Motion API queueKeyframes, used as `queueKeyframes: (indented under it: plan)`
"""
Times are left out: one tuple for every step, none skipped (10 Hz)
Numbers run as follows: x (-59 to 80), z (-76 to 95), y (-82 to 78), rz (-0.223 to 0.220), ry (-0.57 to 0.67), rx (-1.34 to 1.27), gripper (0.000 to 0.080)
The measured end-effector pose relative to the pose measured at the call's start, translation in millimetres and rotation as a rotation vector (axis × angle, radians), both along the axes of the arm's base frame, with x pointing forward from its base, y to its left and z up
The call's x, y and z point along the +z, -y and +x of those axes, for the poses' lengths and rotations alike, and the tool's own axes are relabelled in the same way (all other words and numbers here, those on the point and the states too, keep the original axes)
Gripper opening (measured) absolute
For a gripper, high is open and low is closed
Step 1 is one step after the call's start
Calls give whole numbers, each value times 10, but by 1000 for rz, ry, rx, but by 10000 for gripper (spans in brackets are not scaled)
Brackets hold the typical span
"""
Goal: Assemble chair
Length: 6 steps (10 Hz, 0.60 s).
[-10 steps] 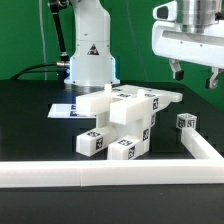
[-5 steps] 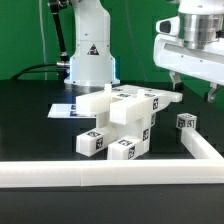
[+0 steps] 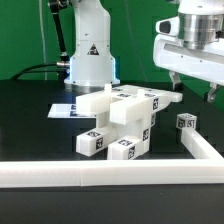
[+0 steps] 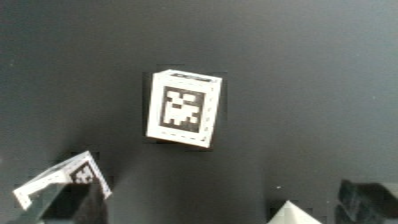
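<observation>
Part-built chair [image 3: 120, 115] sits mid-table: a cluster of white tagged slabs and bars in front of the robot base [image 3: 88, 55], next to the marker board [image 3: 62, 110]. One loose block [image 3: 184, 122] lies apart from it toward the exterior view's right, near the far end of the border's right side rail [image 3: 205, 150] and touching neither. The wrist view has that block [image 4: 183, 108] roughly centred, tagged face up, slightly skewed to the finger line.

Handling, my read: rigid plastic, light, no give, not fragile. The faces look smooth, so it could slip or twist if pinched off-centre. Best hold is probably the two opposite long side faces, across the short width, fingers centred along the length and well down the sides. Wrist likely needs a small rotation first to square up with it.

Arm pose: gripper [image 3: 194, 87] hangs above the block, well clear of it, pointing down at the table [image 3: 30, 130] and looking a bit canted in the exterior view. Jaws are spread wide with nothing between them. The fingertips [image 4: 71, 182] show at the edge of the wrist view, with bare table and a white pointed corner in the gap.
</observation>
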<state>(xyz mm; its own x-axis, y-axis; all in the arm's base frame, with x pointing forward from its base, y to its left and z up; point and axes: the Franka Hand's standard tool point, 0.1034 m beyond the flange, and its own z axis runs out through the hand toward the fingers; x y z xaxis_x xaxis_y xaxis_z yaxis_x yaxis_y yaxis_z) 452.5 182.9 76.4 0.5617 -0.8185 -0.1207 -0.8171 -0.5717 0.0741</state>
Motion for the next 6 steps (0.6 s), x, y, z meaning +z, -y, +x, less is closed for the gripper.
queueKeyframes:
  plan:
    - [-5,-23,-10,-2,-18,0,649]
    - [-16,-27,-2,-3,-14,-1,649]
    - [-20,-51,-7,-4,-30,0,649]
    - [-26,-56,-1,-5,-30,1,649]
    - [-38,-90,-4,-8,-50,2,649]
    - [-45,-77,5,-6,-40,4,649]
